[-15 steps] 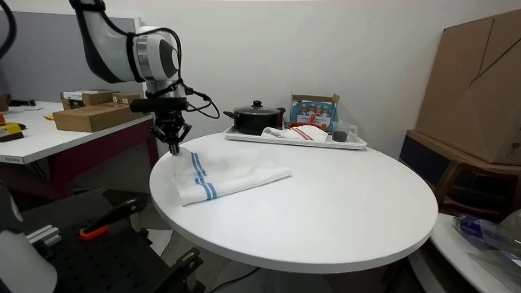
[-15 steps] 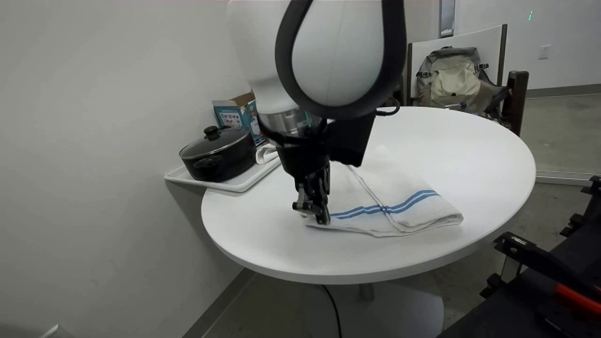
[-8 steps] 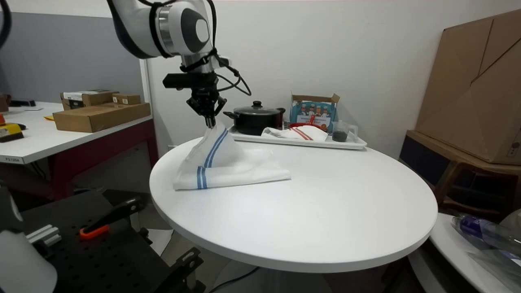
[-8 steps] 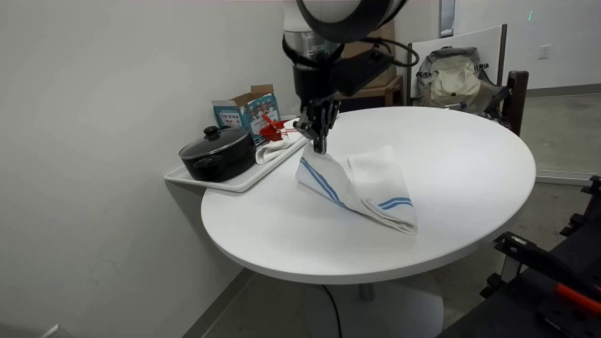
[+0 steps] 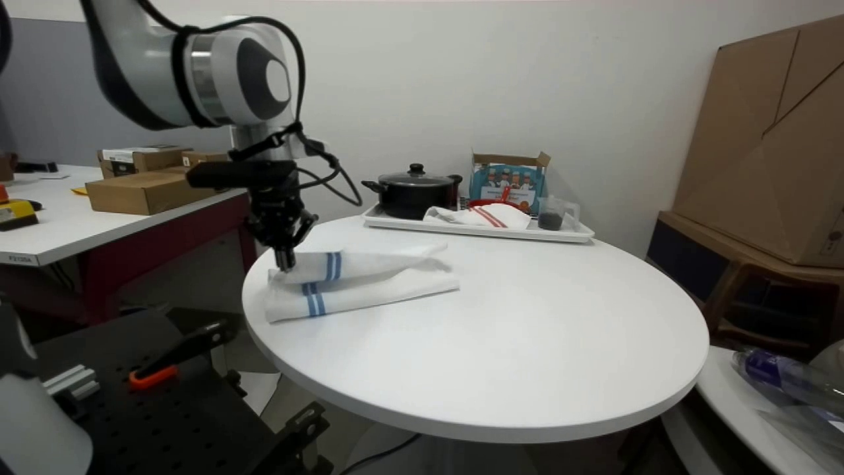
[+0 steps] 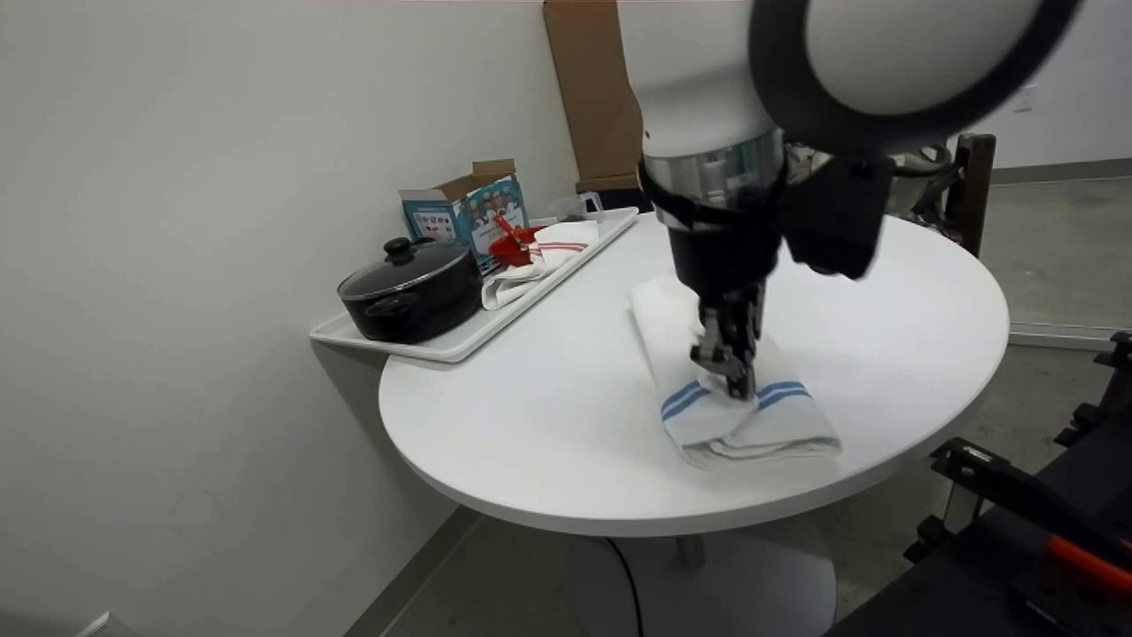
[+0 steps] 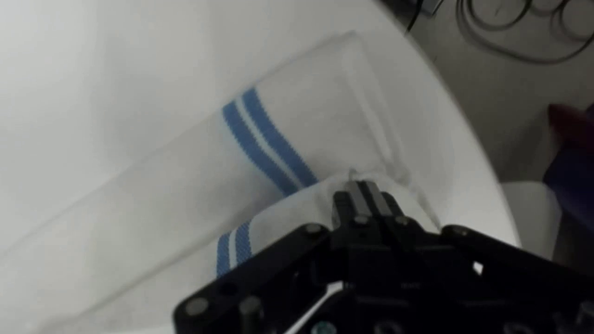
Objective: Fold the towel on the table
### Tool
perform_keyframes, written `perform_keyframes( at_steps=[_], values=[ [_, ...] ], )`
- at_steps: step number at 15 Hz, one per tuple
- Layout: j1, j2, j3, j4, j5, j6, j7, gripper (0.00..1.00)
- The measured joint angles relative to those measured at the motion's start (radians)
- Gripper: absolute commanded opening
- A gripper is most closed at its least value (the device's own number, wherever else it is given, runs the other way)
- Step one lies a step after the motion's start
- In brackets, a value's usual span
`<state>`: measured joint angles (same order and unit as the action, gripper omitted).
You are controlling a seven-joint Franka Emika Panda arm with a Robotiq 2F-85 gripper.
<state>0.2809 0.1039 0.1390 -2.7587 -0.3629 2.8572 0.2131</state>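
In an exterior view, a label [image 5: 18, 258] on the desk [image 5: 59, 231] left of the table [image 5: 514, 330] reads roughly "F2120A", its middle digits blurred. Print on the blue box [image 5: 511, 179] at the table's far side and on the carton [image 5: 765, 152] right of the table is too small to read.

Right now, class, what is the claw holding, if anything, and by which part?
The towel, pinched in the claw near one end, beyond the blue stripes.
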Motion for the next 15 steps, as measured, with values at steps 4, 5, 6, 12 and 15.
perform_keyframes(
  at_steps=[4, 5, 6, 12, 15],
  values=[
    [0.068, 0.051, 0.102, -0.025, 0.002, -0.036, 0.068, 0.41],
    [0.081, 0.059, 0.110, -0.024, 0.000, -0.051, 0.088, 0.48],
    [0.089, 0.064, 0.111, -0.023, -0.003, -0.067, 0.104, 0.56],
    [0.086, 0.067, 0.091, -0.016, -0.020, -0.115, 0.144, 0.98],
    [0.085, 0.067, 0.089, -0.014, -0.019, -0.127, 0.147, 1.00]
  ],
)
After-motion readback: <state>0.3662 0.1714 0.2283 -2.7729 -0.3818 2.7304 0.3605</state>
